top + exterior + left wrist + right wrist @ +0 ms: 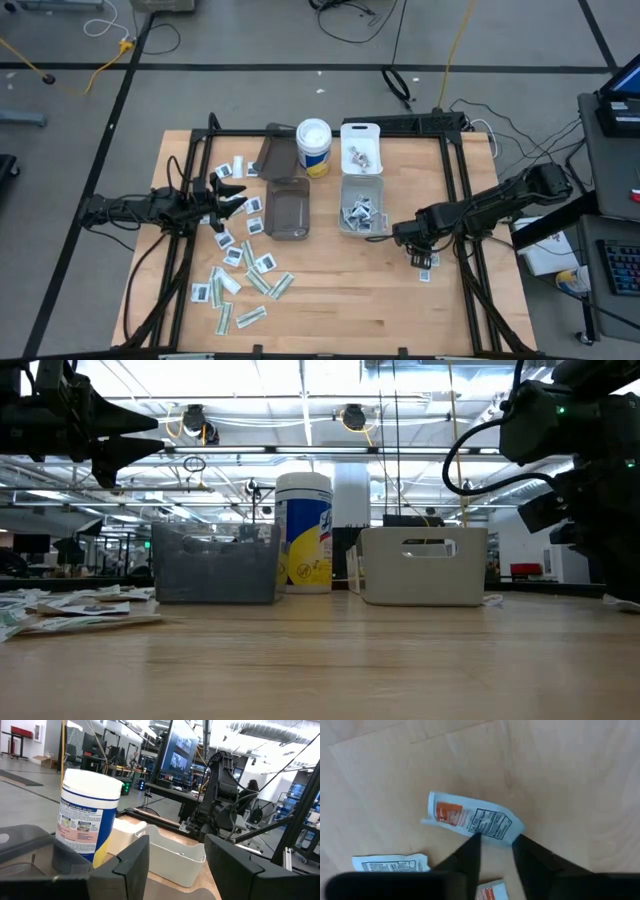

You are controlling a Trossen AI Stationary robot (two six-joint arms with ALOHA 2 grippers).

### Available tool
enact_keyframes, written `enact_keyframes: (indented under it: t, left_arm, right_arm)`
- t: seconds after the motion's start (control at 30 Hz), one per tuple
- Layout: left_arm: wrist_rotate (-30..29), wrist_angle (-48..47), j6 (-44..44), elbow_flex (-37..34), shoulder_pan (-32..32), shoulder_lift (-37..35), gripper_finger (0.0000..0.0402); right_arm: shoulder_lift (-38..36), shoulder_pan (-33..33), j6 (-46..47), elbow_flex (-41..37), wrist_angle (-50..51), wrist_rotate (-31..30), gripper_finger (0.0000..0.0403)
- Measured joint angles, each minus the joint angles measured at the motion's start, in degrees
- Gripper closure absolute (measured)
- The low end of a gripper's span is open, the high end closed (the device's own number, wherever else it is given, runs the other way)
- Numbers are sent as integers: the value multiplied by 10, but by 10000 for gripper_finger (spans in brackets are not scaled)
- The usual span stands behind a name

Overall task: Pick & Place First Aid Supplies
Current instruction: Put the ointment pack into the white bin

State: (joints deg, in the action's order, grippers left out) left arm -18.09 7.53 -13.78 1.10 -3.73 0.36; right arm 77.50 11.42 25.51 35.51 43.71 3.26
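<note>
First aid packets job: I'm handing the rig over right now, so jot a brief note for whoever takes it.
Right gripper: low over the table right of the white bin, fingers straddling one edge of a white packet; grip not confirmed. Two more packets lie near it.
Left gripper: open, empty, raised left of the smoky bin.
Supplies: a few packets are in the white bin; the smoky bin looks empty. Most of the loose packets are scattered on the left side of the table.
Done: some packets binned.
Left: finish this pick, then clear the right-side packets and the left pile.
</note>
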Motion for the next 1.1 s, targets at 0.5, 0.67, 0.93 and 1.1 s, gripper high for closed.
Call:
enact_keyframes:
  t: [0.5, 0.67, 0.93, 1.1]
  left_arm:
    - [0, 0, 0, 0, 0, 0, 206]
    - [0, 0, 0, 0, 0, 0, 206]
    - [0, 0, 0, 0, 0, 0, 206]
    - [0, 0, 0, 0, 0, 0, 206]
  right_arm:
    - [-14, -1, 1, 19, 30, -2, 402]
    - [-40, -6, -7, 50, 60, 26, 402]
    - [-56, -29, -7, 119, 153, 45, 402]
    - [-57, -39, -17, 185, 240, 45, 403]
